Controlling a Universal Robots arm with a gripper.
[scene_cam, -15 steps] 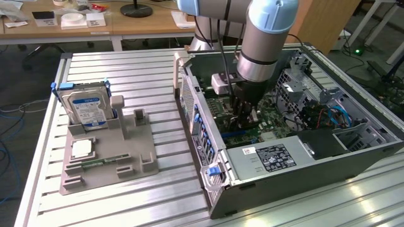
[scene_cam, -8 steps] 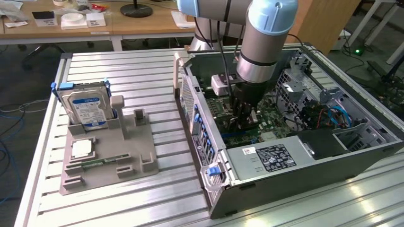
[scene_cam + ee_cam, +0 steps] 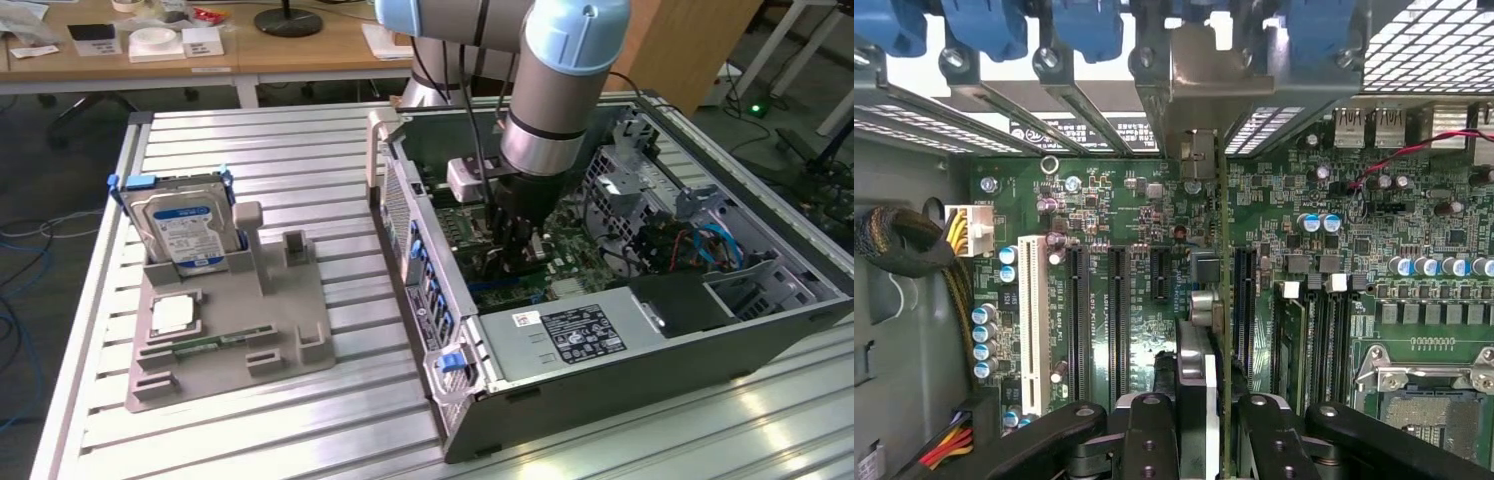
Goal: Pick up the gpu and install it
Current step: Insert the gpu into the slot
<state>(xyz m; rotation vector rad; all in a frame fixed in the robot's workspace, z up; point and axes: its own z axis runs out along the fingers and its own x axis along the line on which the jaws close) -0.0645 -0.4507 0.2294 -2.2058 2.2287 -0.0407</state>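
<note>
In the wrist view the gpu (image 3: pixel 1219 300) shows edge-on as a thin green board. Its silver end bracket (image 3: pixel 1199 90) sits against the case's rear slot openings. My gripper (image 3: pixel 1209 435) is shut on the card, a black finger (image 3: pixel 1149 430) on one face and another on the other. The card stands upright over the motherboard (image 3: pixel 1114 200), in line with a black expansion slot (image 3: pixel 1242 300); whether it is seated I cannot tell. In the exterior view the gripper (image 3: pixel 514 255) reaches down inside the open computer case (image 3: pixel 441 330), and the card is mostly hidden behind it.
A grey parts holder (image 3: pixel 287 340) stands on the slatted table at the exterior view's left. It carries a silver hard drive (image 3: pixel 187 228) and a narrow memory stick (image 3: pixel 200 347). Inside the case are a power supply (image 3: pixel 574 335), cables (image 3: pixel 894 240) and drive cages (image 3: pixel 641 190).
</note>
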